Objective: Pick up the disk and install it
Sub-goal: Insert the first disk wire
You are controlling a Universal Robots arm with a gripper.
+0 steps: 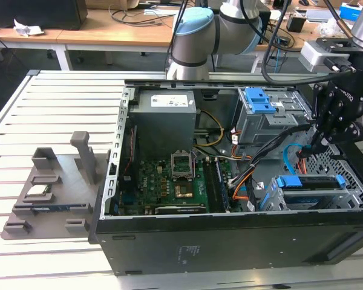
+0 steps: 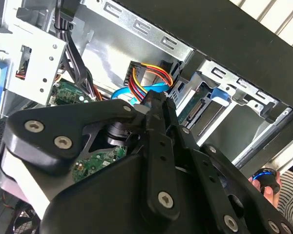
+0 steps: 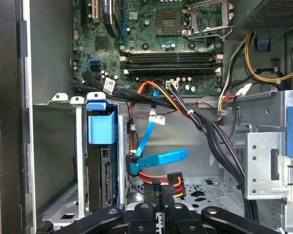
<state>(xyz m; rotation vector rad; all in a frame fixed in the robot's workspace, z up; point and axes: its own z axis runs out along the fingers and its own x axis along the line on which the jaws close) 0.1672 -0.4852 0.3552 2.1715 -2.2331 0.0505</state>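
The disk (image 1: 308, 183), blue-bracketed, is seated in the perforated metal drive cage (image 1: 351, 199) at lower right of the exterior view. The black claw (image 1: 317, 145) is seen closed, empty, above bundled cables (image 1: 290, 160).

A pale worktop (image 1: 54, 103) of long slatted metal profiles fills the exterior view, its grooves running from the exterior view's left to its right. Behind it stands a wooden desk (image 1: 109, 33) with white legs (image 1: 62, 57), strewn with loose cables (image 1: 130, 12). A crumpled white paper (image 1: 25, 27) lies near the desk's far left end, beside a dark box (image 1: 42, 12). Under the desk the floor is dark (image 1: 24, 66). The light is even and bright, without hard shadows on the slats.
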